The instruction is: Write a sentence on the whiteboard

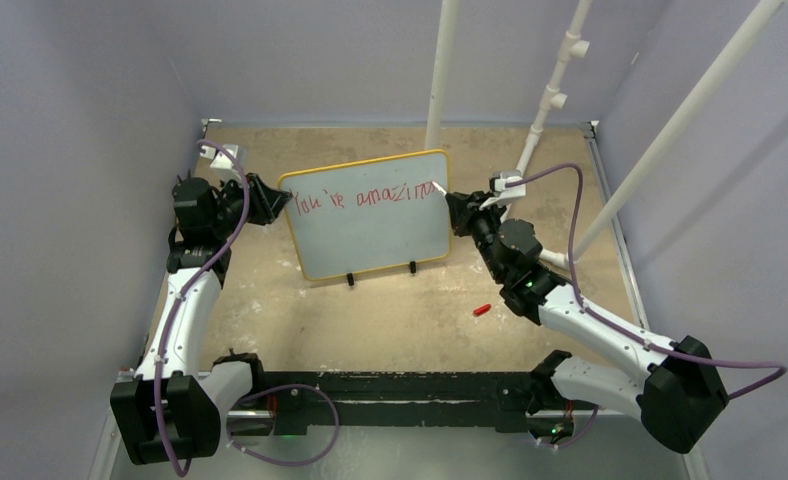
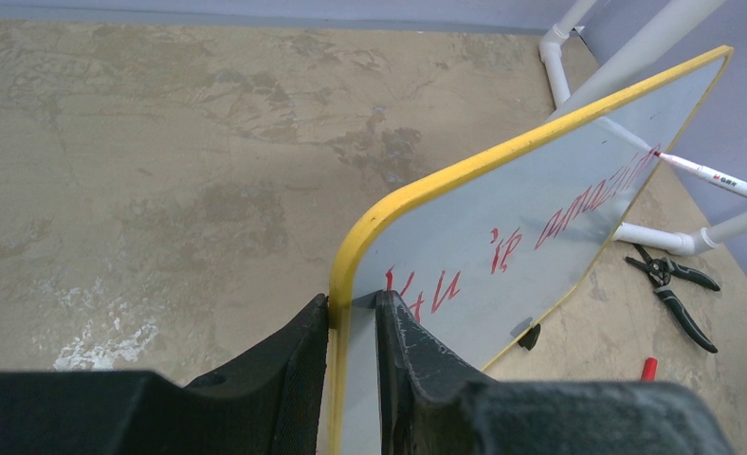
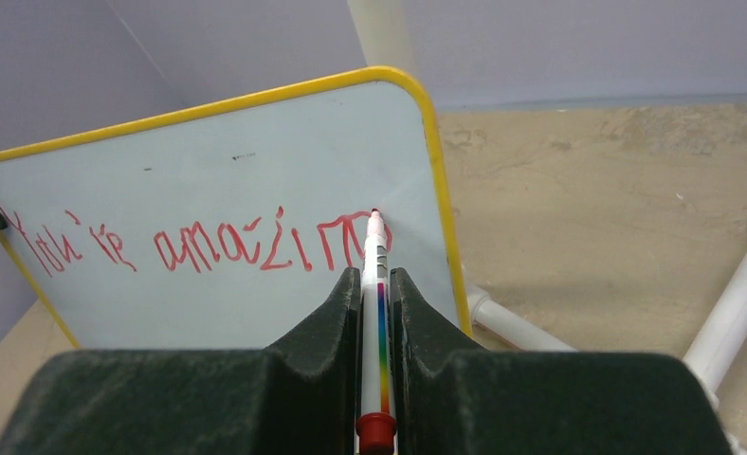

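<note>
**At mid-table: board braced, marker on the last letters**

Toward the far middle of the tan table (image 1: 390, 320) stands the whiteboard (image 1: 370, 240), propped at a slant on its small black feet (image 1: 349, 279). Its face is turned toward our bases so both arms can reach it. Across its upper part runs red writing (image 3: 209, 248) reading "You're amazin", nearly reaching the right frame. We judge the sentence close to done, with little room left.

Our left gripper (image 2: 351, 318) pinches the board's yellow left edge, one finger in front and one behind, likely to stop it sliding or tipping under the pen's push. Our right gripper (image 3: 376, 284) is pressed together on a white marker (image 3: 376, 248) with a rainbow stripe. The marker lies along the fingers so its red tip meets the board at the end of the last stroke.

Off to the right lie pliers (image 2: 673, 289) near white pipes (image 2: 654, 237). Nearer us is a small red piece (image 1: 482, 310), perhaps a cap, well apart from the board.
</note>
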Robot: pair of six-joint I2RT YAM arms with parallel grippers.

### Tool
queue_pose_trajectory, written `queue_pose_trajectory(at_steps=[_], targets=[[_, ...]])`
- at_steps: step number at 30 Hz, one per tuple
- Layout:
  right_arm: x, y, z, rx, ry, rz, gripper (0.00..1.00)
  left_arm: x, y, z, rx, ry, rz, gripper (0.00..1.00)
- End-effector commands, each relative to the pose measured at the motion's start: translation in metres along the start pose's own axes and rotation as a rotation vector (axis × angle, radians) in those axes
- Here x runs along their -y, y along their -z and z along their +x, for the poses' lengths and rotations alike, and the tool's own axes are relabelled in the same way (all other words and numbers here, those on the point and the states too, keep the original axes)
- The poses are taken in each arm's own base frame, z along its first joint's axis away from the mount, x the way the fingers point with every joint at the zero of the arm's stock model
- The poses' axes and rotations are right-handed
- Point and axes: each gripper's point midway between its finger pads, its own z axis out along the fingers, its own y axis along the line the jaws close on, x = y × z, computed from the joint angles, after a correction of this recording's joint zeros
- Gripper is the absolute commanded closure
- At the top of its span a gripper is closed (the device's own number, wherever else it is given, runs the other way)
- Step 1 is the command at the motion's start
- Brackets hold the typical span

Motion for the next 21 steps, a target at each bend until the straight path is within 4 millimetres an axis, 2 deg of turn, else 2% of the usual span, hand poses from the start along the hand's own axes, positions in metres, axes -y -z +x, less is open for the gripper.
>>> queue_pose_trajectory(at_steps=[1,9,21], targets=[[-0.004,-0.006,-0.035,0.091,0.006,0.009,1.0,0.002,0.001,-0.006,0.026,-0.03,0.014,0.76],[0.001,-0.003,-0.009,0.024,-0.005,0.017,1.0,0.002,0.001,-0.006,0.027,-0.03,0.014,0.76],[0.021,0.011,0.031,-0.072,-0.041,0.076,1.0,0.003,0.002,-0.008,0.031,-0.032,0.018,0.76]])
